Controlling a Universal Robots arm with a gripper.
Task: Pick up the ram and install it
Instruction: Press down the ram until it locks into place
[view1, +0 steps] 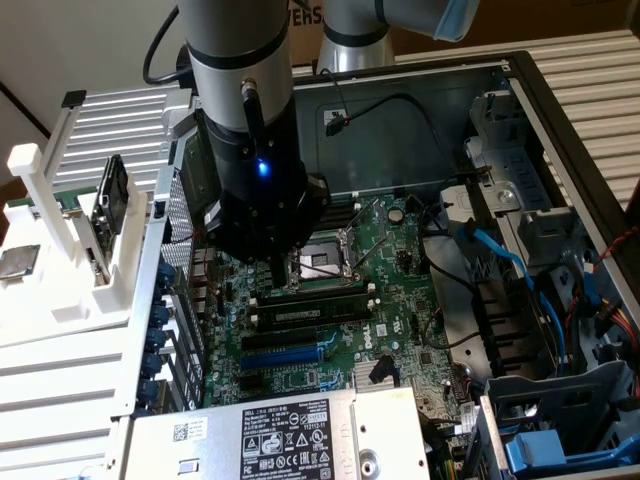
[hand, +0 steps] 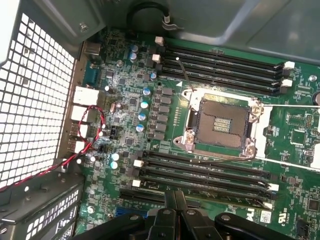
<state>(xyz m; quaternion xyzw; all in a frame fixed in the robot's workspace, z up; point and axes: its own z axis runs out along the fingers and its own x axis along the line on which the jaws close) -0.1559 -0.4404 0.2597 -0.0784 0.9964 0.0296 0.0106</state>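
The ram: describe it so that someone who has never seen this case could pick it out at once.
In the exterior view, look inside the open computer case for the silver CPU socket on the motherboard. Between it and the blue expansion slot run long black memory slots. The ram sits among them: the one green strip with a white label.

Open computer case (view1: 560, 120), bare CPU socket (hand: 220, 125)
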